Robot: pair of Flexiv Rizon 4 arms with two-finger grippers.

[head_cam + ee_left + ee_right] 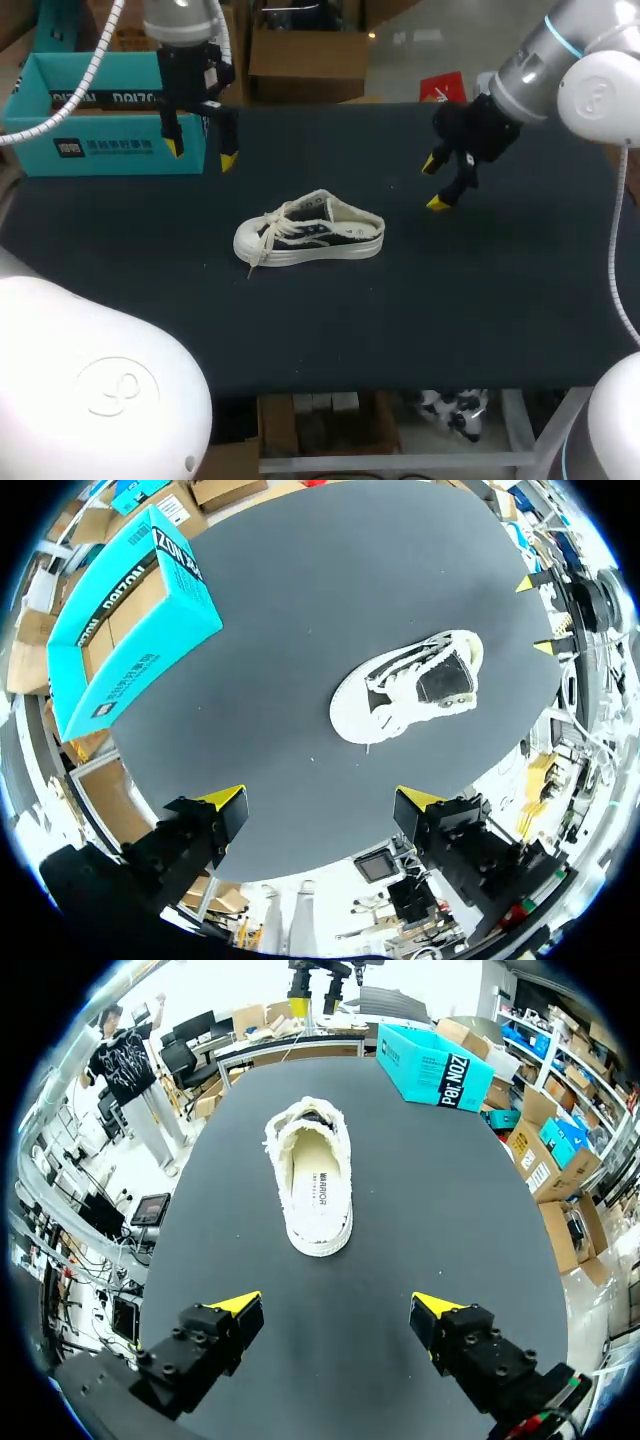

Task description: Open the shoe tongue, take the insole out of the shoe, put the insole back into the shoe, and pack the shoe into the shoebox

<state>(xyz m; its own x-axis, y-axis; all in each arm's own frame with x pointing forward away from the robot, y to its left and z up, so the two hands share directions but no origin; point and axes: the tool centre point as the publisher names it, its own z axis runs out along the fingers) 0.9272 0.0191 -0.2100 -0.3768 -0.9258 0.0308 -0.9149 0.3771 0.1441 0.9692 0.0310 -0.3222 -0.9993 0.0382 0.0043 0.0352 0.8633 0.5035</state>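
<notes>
White, dark-panelled shoe (310,238) is sitting upright, insole (320,1185) lying inside — left gripper (200,153) and right gripper (433,184) are hanging wide open, empty.

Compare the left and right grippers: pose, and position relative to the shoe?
The left gripper points straight down, near the teal shoebox; the right gripper is tilted, angled toward the shoe. The left gripper is off the shoe's toe end, the right gripper off its heel end. Shared: both are open, empty and clear of the shoe.
</notes>
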